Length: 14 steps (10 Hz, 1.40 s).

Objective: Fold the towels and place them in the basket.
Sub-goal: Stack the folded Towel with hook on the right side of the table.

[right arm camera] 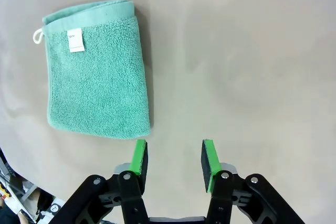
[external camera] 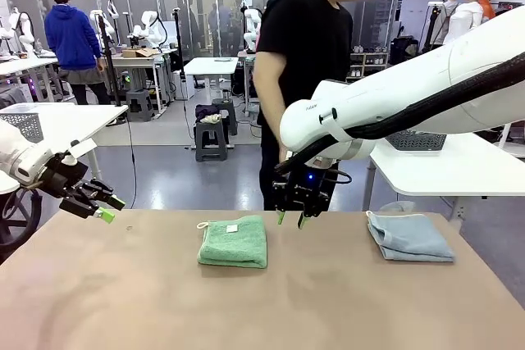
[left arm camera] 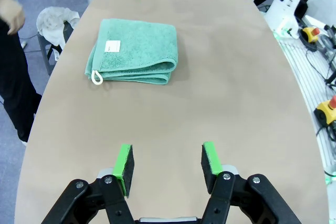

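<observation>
A mint green towel [external camera: 235, 241] lies folded on the brown table near its far edge, with a white label and loop; it also lies ahead in the left wrist view [left arm camera: 134, 51] and the right wrist view [right arm camera: 94, 87]. A light blue-grey towel [external camera: 409, 237] lies folded at the far right. My right gripper [external camera: 292, 219] hangs open just above the table, right of the green towel, with nothing between its fingers. My left gripper [external camera: 105, 209] hovers open and empty over the table's left edge. The basket is in view.
A person in black [external camera: 303, 55] stands at the table's far side, just behind my right gripper. The brown table [external camera: 246, 309] has bare surface in front. A white table [external camera: 459, 161] with a dark grey mesh basket stands behind at right.
</observation>
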### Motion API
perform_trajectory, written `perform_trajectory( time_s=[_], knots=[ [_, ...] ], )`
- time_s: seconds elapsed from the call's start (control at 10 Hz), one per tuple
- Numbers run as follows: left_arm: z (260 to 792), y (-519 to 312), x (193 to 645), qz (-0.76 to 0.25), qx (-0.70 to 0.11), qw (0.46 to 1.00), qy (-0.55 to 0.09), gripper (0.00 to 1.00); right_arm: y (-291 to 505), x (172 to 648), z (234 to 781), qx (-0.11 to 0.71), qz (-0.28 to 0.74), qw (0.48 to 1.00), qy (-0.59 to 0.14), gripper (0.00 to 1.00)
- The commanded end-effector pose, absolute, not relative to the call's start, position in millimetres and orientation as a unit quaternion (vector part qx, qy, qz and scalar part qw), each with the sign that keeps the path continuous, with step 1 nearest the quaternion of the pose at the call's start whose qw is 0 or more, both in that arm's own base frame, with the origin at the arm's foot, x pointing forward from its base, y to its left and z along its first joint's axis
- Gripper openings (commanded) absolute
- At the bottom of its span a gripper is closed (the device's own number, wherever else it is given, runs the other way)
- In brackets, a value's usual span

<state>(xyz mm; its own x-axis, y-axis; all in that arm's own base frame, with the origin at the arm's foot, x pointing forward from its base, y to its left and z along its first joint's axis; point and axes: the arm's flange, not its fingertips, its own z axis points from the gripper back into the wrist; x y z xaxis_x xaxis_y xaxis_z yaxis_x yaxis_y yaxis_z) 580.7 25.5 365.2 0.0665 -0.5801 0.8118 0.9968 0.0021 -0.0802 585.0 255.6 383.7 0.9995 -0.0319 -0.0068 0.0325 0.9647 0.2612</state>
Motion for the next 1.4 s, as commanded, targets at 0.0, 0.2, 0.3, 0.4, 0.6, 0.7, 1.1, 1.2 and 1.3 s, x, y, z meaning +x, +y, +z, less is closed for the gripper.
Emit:
perform_trajectory(
  time_s=[0.0,0.2,0.3,0.4,0.6,0.7,1.1,1.2,1.3],
  knots=[
    [365.6,25.9,580.0,-0.618,-0.350,0.636,-0.301,0.66,257.0,588.1,385.1,0.132,-0.017,0.991,0.003,0.53],
    [365.6,25.9,580.0,-0.618,-0.350,0.636,-0.301,0.66,257.5,575.3,385.5,0.139,-0.027,0.990,-0.007,0.53],
    [365.6,25.9,580.0,-0.618,-0.350,0.636,-0.301,0.66,262.1,573.8,382.1,0.153,-0.029,0.988,-0.016,0.53],
    [365.6,25.9,580.0,-0.618,-0.350,0.636,-0.301,0.66,268.4,576.5,375.6,0.171,-0.025,0.985,-0.012,0.53],
    [365.6,25.9,580.0,-0.618,-0.350,0.636,-0.301,0.66,282.9,587.7,358.4,0.197,-0.039,0.980,-0.018,0.73],
    [365.6,25.9,580.0,-0.618,-0.350,0.636,-0.301,0.66,288.3,592.0,350.3,0.198,-0.050,0.979,-0.022,0.73],
    [365.6,25.9,580.0,-0.618,-0.350,0.636,-0.301,0.66,312.6,599.3,322.2,0.198,-0.052,0.978,-0.035,0.73],
    [365.6,25.9,580.0,-0.618,-0.350,0.636,-0.301,0.66,316.7,601.0,316.9,0.202,-0.055,0.977,-0.039,0.73],
    [365.6,25.9,580.0,-0.618,-0.350,0.636,-0.301,0.66,319.4,602.2,312.7,0.207,-0.056,0.976,-0.035,0.73]
  ],
)
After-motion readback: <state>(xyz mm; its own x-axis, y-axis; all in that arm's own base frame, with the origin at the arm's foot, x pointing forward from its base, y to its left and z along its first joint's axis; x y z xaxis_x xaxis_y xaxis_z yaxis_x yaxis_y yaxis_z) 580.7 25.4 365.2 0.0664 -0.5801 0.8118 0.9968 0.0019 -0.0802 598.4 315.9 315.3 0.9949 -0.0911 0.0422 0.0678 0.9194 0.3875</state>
